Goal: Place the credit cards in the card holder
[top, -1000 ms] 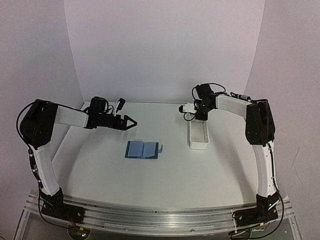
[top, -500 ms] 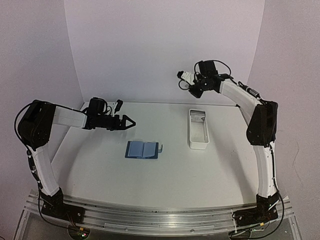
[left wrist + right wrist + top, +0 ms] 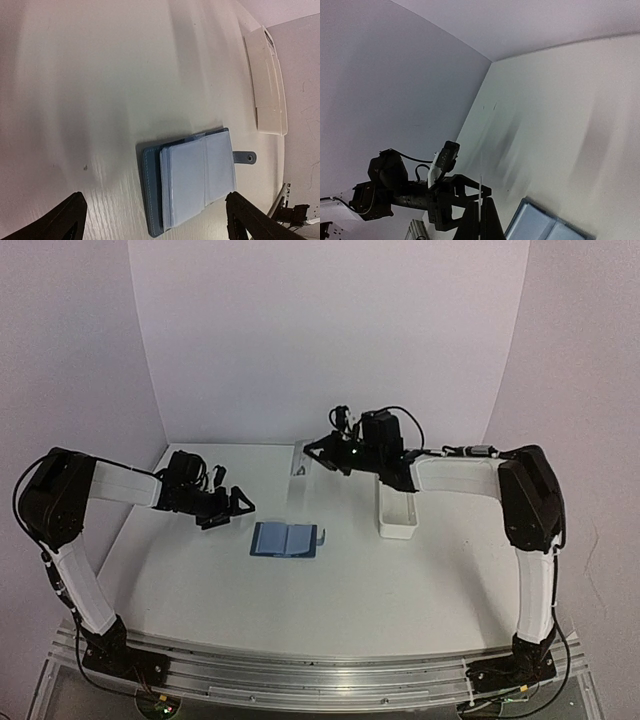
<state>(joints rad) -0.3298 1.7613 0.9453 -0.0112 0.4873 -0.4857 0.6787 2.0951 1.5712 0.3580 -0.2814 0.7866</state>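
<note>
Right gripper [image 3: 481, 222] clamps card [image 3: 297, 460], 12 o'clock of holder [image 3: 286, 540]. Card looks stiff, slick, light; holder floppy. I'd pin it with left gripper [image 3: 238, 506], wide open.

A long white tray [image 3: 397, 524] lay on the right half of the pale table [image 3: 300, 605], its long sides running away from the near edge. What it held could not be made out. A plain white backdrop [image 3: 300, 340] curved up behind the table and closed in both sides. A metal rail [image 3: 300, 672] ran along the near edge. The left wrist view showed a small dark speck [image 3: 85, 167] on the tabletop.
</note>
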